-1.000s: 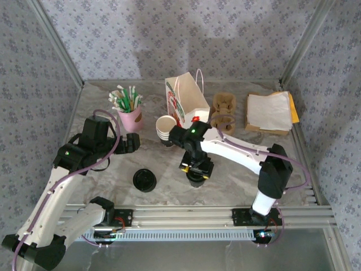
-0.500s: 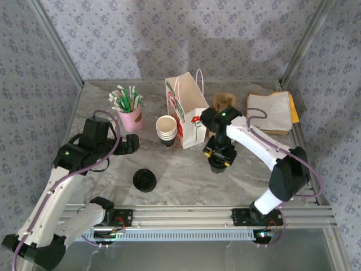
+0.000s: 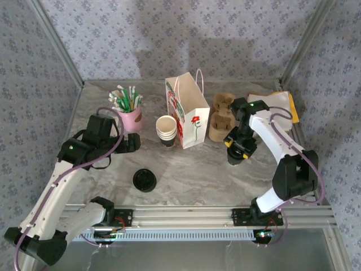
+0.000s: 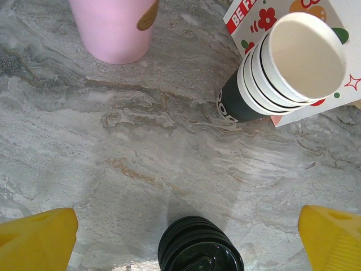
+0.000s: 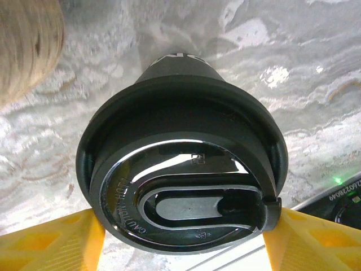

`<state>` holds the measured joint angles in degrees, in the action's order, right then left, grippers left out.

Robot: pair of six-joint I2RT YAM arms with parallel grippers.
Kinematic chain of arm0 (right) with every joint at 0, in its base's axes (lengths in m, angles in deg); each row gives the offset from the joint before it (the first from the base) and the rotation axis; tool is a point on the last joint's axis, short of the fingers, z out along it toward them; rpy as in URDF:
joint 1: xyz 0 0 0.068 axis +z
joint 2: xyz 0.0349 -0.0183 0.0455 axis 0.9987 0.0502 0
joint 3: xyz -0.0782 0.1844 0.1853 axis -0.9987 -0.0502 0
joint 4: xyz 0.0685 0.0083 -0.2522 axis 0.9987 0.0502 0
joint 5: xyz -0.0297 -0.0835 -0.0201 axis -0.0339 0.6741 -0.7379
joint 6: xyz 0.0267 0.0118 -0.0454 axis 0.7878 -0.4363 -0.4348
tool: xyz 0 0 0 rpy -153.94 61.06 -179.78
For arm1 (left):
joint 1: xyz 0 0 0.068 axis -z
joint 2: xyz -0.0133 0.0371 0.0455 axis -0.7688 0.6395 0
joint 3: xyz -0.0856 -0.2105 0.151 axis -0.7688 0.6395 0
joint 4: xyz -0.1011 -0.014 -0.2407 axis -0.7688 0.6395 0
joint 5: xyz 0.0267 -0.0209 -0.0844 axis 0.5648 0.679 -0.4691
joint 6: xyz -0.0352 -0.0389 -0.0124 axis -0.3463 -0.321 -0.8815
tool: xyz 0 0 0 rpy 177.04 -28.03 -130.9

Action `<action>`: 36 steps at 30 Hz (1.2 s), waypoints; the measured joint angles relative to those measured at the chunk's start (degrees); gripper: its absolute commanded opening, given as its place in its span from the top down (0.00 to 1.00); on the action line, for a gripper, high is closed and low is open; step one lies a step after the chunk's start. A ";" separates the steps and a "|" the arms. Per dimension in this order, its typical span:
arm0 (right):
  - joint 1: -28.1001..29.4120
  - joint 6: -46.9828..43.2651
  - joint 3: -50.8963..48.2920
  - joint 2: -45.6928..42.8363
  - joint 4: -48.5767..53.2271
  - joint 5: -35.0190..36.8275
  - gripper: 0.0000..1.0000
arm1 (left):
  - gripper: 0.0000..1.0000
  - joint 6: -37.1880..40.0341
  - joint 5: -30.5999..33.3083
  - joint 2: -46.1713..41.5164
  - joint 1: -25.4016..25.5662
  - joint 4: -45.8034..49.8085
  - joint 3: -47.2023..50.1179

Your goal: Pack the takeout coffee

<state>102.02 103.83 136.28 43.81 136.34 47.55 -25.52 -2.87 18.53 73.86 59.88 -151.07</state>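
Both jaws of my right gripper (image 5: 183, 243) clamp the takeout coffee (image 5: 180, 141), a small tapered cup with round black plastic lid, just beside the brown cardboard cup carrier (image 3: 221, 116). My left gripper (image 4: 180, 240) stands wide open above the grey marble table (image 4: 141, 164).

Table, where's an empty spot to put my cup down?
The widest bare marble is at the front middle, between the loose black lid and the takeout coffee. A smaller patch lies in the back left corner, behind the pink straw cup. The back row, from cup stack and paper bag to napkins, is crowded.
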 measured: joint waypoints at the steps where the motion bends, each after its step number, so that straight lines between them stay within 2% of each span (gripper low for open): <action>1: -1.07 -0.59 0.00 0.00 -0.35 0.00 0.26 | 0.00 0.00 -0.07 0.28 0.00 0.09 -0.26; 12: -12.55 -6.88 0.26 1.20 -3.67 -0.50 0.25 | 0.00 -0.04 -0.66 2.43 0.00 0.31 -2.82; 16: -15.10 -8.85 1.38 2.27 -3.80 -1.51 0.24 | 0.00 -0.17 -1.05 2.91 0.00 0.33 -2.99; 32: -16.65 -11.19 2.89 4.02 -3.89 -1.46 0.23 | 0.00 -0.22 -1.27 5.03 0.81 0.28 -4.17; 36: -16.63 -11.61 2.93 4.04 -3.96 -0.83 0.20 | 0.00 -0.22 -1.27 5.22 0.94 0.28 -4.20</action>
<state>85.38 92.23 139.20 47.85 132.38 46.72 -25.74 -4.14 23.75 74.80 60.17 -155.26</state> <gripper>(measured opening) 0.789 0.997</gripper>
